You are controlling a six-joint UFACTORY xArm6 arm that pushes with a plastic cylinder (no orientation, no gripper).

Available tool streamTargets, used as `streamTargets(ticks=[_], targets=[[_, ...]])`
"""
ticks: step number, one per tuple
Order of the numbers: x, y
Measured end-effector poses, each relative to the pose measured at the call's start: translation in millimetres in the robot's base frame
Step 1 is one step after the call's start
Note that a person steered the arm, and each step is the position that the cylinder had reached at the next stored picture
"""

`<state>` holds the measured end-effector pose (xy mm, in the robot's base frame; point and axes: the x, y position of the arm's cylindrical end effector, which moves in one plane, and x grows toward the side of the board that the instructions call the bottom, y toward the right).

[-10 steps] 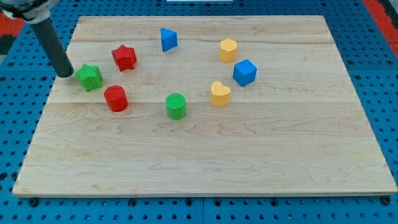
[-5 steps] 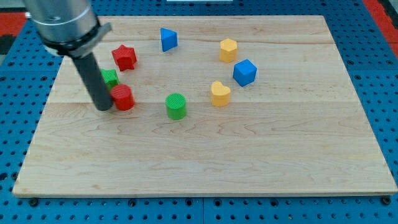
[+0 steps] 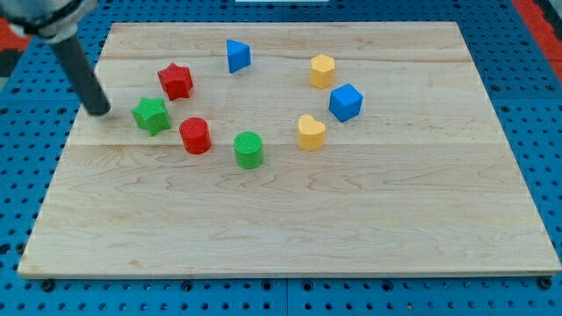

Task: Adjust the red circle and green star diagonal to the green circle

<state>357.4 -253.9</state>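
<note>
Near the desk's (image 3: 281,246) left side, my tip (image 3: 99,111) is moving, apart from the green star (image 3: 151,115), rod leaning up-left. Red circle (image 3: 195,135) stands upright between star and green circle (image 3: 249,149); none shows a long axis. No jaws exist.

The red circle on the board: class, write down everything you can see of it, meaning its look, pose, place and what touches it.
The red circle is a short, upright cylinder with a ribbed side and a flat top, plastic by its look. It stands on the wooden board, left of centre. The green star sits to its upper left and the green circle to its lower right; small gaps separate it from both. My tip is further left, beyond the green star, touching nothing.
</note>
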Motion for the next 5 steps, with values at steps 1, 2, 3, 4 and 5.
streamTargets(ticks=[1, 2, 3, 4, 5], targets=[[-34, 37], [-50, 65], [-69, 65], [-113, 87], [-116, 124]])
